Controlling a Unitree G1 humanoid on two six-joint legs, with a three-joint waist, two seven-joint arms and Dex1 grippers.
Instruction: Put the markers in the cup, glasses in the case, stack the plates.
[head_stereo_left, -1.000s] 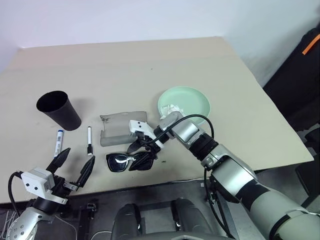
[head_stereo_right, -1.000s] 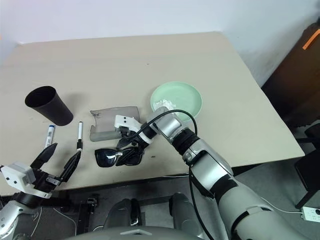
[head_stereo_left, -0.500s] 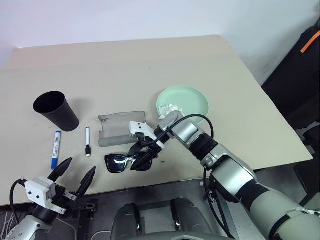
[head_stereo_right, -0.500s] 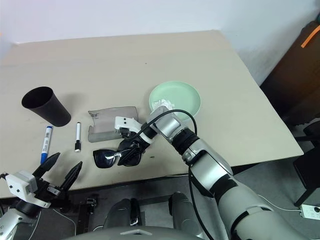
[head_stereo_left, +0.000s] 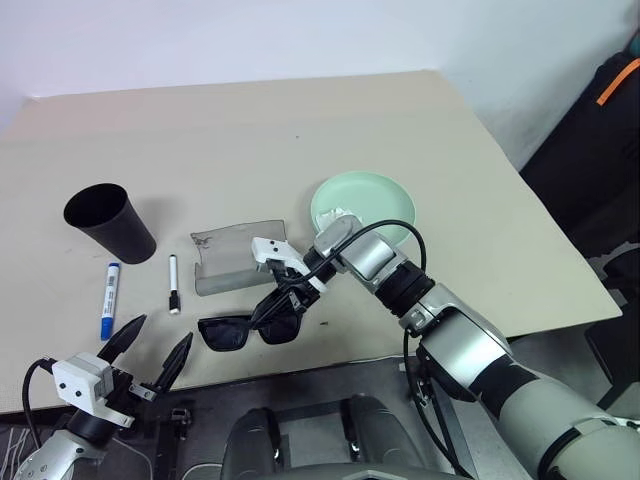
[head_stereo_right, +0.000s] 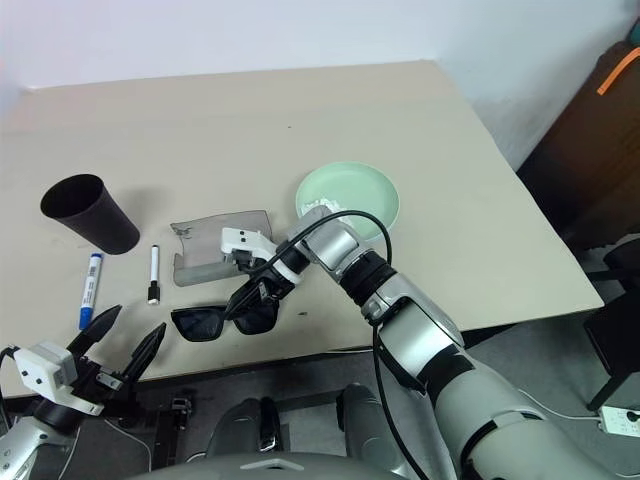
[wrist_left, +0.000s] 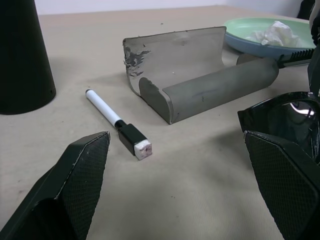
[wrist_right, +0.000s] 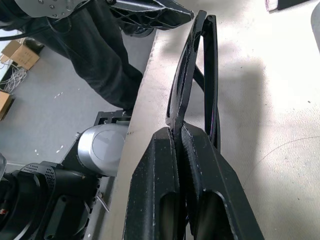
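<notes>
Since a second ago the right gripper (head_stereo_left: 272, 312) has closed on the black-framed sunglasses with dark lenses (head_stereo_left: 243, 331), pinching the bridge between the lenses, and they have slid toward the robot's left along the near edge of the beige table (head_stereo_left: 250, 130). They lie just in front of the open grey fabric-covered case (head_stereo_left: 235, 262). The left gripper (head_stereo_left: 146, 350) hovers wide open off the table's near edge, holding nothing.

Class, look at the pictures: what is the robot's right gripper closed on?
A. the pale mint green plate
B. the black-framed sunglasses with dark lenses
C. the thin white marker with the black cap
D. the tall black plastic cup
B: the right gripper has its two black fingers pinched on the black-framed sunglasses near the table's front edge.
</notes>
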